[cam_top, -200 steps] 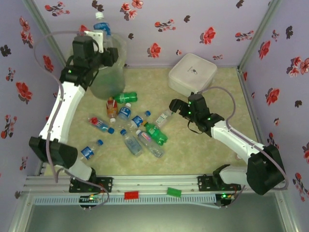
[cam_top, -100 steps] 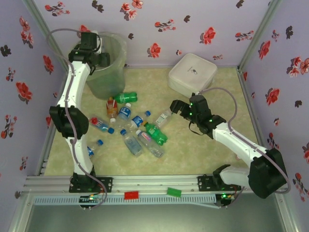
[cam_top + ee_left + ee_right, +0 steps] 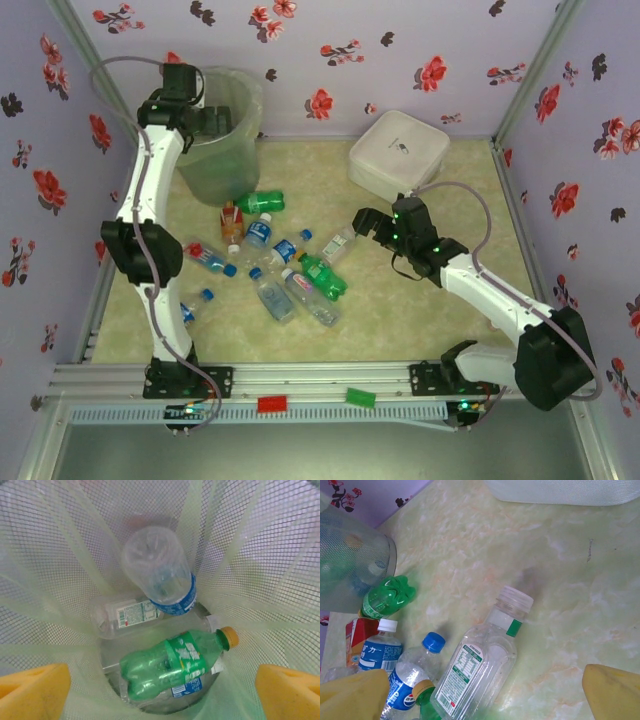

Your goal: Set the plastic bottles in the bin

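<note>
My left end effector (image 3: 212, 118) hangs over the mouth of the bin (image 3: 235, 150) at the far left, fingers spread wide with nothing between them. Below it a clear blue-labelled bottle (image 3: 160, 575) leans nose-down on a flat clear bottle (image 3: 125, 617) and a ribbed green bottle (image 3: 170, 665). The risk here, as I judge it, is the liner. The thin film is gathered in loose folds against the fine mesh wall (image 3: 260, 555), and a fingertip could catch it and tip the light bin. My right end effector (image 3: 482, 695) is also open and empty, low over the marbled tabletop (image 3: 420, 300) above a clear bottle with a white cap (image 3: 480, 665), the rightmost of the scatter. That bottle looks thin-walled, glossy and flat-sided, so I expect a pinch off its middle to buckle it or let it slide out. Its neighbours crowd the left finger: a blue-capped bottle (image 3: 415, 675) lies just beside it, then a white-capped one (image 3: 380, 647), and closing carelessly could trap two at once. A lobed green bottle (image 3: 385, 597) lies at the bin's foot, beside an orange-red one (image 3: 231, 222). The white lidded box (image 3: 398, 150) stands at the far right, well apart from the bottles.
</note>
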Robot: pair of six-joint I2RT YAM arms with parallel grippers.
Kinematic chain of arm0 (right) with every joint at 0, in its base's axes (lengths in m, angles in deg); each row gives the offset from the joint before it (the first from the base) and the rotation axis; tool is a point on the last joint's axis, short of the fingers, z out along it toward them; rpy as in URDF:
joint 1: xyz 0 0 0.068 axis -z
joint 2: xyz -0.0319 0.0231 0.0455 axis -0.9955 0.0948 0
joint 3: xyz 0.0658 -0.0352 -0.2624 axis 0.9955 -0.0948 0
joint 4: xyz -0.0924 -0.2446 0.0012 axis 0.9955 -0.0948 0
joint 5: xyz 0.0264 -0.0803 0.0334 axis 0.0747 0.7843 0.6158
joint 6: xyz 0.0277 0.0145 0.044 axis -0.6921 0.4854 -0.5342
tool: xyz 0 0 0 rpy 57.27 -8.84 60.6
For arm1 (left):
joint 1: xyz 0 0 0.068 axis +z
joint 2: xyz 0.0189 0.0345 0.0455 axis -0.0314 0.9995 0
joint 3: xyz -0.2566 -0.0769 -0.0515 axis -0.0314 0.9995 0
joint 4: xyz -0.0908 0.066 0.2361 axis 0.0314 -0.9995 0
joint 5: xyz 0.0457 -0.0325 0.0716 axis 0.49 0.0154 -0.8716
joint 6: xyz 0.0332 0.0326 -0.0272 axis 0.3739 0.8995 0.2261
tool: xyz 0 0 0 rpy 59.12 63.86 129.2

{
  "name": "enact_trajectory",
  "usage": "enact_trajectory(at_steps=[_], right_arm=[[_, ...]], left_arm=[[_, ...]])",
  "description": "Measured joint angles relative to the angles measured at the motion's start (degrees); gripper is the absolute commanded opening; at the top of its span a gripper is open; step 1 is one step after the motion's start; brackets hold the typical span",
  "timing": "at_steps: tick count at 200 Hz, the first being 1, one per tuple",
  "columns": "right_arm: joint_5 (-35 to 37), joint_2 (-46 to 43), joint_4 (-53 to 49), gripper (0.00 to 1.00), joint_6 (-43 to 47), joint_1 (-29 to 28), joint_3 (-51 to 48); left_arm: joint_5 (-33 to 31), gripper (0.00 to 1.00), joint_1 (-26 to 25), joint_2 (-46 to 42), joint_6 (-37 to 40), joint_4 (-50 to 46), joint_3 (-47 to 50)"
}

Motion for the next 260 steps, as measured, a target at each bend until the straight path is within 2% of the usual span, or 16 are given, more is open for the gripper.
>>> enact_trajectory(at_steps=[29, 51, 75, 104, 128, 169, 201, 225, 260], right_arm=[[0.0, 1.6, 0.4, 1.00, -0.3, 0.0, 0.0], [-0.1, 5.6, 1.9, 1.00, -1.6, -0.2, 0.0], [-0.7, 11.4, 3.4, 1.00, -3.2, -1.4, 0.6], [-2.0, 19.4, 3.7, 1.00, -6.0, -3.7, 5.0], [-2.7, 24.2, 4.9, 1.00, -9.3, -4.9, 7.6], [-2.1, 29.2, 5.1, 1.00, -13.3, -5.3, 9.5], [-1.3, 31.6, 4.8, 0.91, -14.3, -5.7, 12.3], [-1.1, 33.4, 4.9, 0.84, -14.9, -6.1, 14.1], [0.1, 35.8, 5.5, 0.82, -15.3, -7.2, 14.8]], left_arm=[[1.2, 1.00, -1.2, -8.7, -0.7, 4.6, 10.0], [3.6, 1.00, -3.6, -21.7, -3.0, 13.9, 26.0], [7.5, 1.00, -6.1, -37.1, -8.0, 29.3, 47.1], [9.7, 1.00, -7.9, -47.8, -14.3, 43.6, 66.8], [9.9, 1.00, -11.1, -52.3, -18.3, 49.7, 78.2], [10.1, 1.00, -17.7, -58.8, -25.2, 55.7, 92.0], [10.1, 1.00, -20.2, -59.2, -32.9, 62.6, 102.3], [10.1, 1.00, -22.1, -56.7, -36.7, 65.9, 106.0], [10.1, 1.00, -23.6, -52.6, -38.7, 69.8, 106.1]])
